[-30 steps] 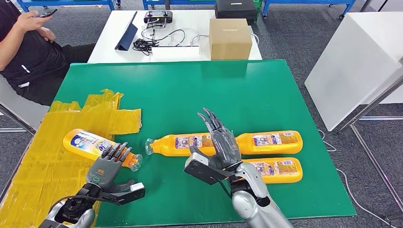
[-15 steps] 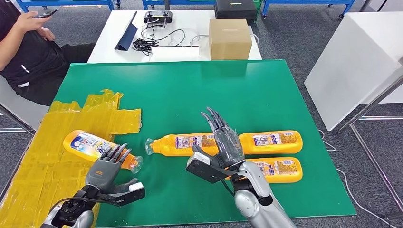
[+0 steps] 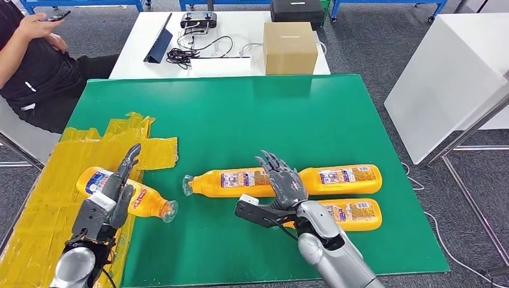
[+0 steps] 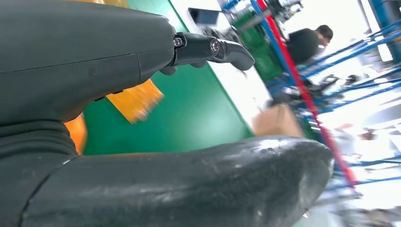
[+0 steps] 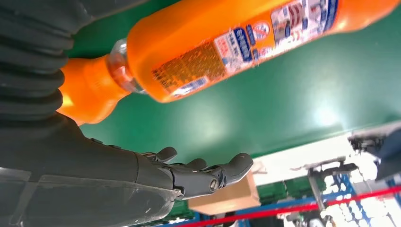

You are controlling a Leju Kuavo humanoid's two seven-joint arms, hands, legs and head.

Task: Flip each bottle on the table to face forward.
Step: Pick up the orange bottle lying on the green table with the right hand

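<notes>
Several orange bottles lie on their sides on the green mat [image 3: 240, 114]. The left bottle [image 3: 143, 201] rests partly on yellow tape, cap toward the middle. My left hand [image 3: 107, 201] stands on edge over its middle, fingers stretched away from me and thumb apart, gripping nothing. The middle bottle [image 3: 231, 179] lies cap-left, and the far right bottle [image 3: 342, 176] continues its line. The near right bottle [image 3: 351, 214] lies beside my right arm. My right hand [image 3: 283, 183] hovers with fingers spread over the join between the middle and far right bottles. In the right wrist view the middle bottle [image 5: 236, 42] shows its label.
Yellow tape [image 3: 66, 198] covers the mat's left part. Behind the mat a white table [image 3: 240, 60] carries a cardboard box [image 3: 290, 48], cables and a tablet. A seated person [image 3: 30, 66] is at the far left. A white cabinet [image 3: 444, 78] stands at the right.
My left hand has turned from palm-down to on edge and risen over the left bottle, which shifted slightly. My right hand has come down.
</notes>
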